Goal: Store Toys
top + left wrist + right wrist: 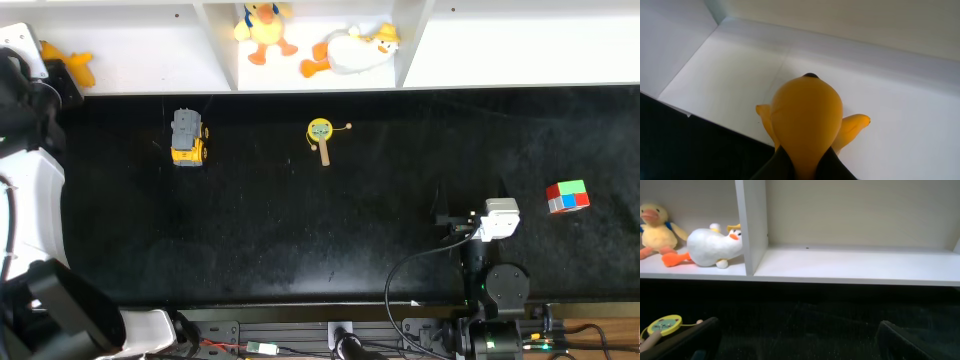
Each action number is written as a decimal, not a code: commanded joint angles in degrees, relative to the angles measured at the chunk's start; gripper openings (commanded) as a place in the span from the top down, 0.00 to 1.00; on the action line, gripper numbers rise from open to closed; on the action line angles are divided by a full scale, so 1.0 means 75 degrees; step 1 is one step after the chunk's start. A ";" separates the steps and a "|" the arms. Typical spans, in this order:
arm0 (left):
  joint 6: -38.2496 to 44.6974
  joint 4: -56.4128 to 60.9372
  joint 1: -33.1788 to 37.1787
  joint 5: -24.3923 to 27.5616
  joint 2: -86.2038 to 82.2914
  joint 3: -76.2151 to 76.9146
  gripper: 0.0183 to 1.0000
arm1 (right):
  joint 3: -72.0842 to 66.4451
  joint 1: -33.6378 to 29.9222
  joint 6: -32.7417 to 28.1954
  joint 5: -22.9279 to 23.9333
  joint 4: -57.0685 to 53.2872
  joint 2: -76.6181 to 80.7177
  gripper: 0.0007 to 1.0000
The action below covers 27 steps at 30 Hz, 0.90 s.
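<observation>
An orange plush toy (807,120) is held at its lower end in my shut left gripper (807,169), just above the white floor of the left shelf compartment (900,120). From above, that toy (75,64) and my left gripper (52,78) sit at the far left of the shelf. On the black table lie a yellow-grey toy truck (188,137), a yellow rattle drum (321,134) and a coloured cube (567,197). My right gripper (462,222) rests low at the front right, open (800,342) and holding nothing.
A yellow duck plush (264,25) and a white duck plush (350,50) lie in the middle compartment, and the right wrist view shows them too, the white duck (715,247) beside the divider (752,227). The right compartment floor (855,262) is bare.
</observation>
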 commanded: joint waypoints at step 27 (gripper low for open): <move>0.0146 0.1378 -0.0009 0.0379 0.0912 0.0248 0.59 | -0.0099 0.0035 0.0000 -0.0052 0.0032 -0.0079 0.00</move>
